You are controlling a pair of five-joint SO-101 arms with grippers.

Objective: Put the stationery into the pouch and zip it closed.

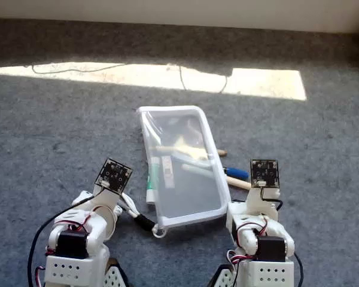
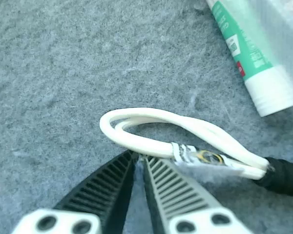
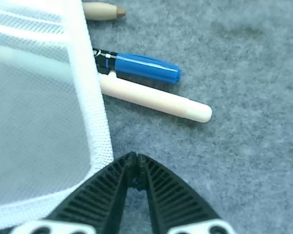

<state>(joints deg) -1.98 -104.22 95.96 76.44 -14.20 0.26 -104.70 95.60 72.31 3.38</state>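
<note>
Two arms stand at the near edge of the high view, white plastic with black ribbed jaws, one gripper each. The left gripper [image 2: 136, 158] has its jaws together, a thin slit between them, with the tips touching a cord loop [image 2: 146, 146]. They do not pinch it. The loop is one smooth white cord doubled into two strands. It is bound with a printed band and runs into one black zip pull [image 2: 285, 178]. The right gripper [image 3: 136, 158] also has its jaws pressed together on nothing, tips over bare carpet [image 3: 244, 161] just beside the pouch's corner.

The one pouch [image 1: 173, 109] lies flat between the arms. It is a rounded rectangle of translucent film with a woven white mesh border [image 3: 90, 97]. The loop and pull sit at its near left corner. Several pale sticks show through it, too blurred to count.

Three pens poke out past its right edge: one blue pen [image 3: 141, 67] with a glossy cap, one smooth cream marker [image 3: 156, 100] with a rounded end touching it, and one tan pencil [image 3: 102, 9] with a brown tip farther off. One green and white tube [image 2: 244, 53] with a ridged white cap lies at the left edge. I cannot tell whether it is inside or under the pouch.

The carpet is grey and felt-like, crossed by one sunlit strip [image 1: 137, 75].
</note>
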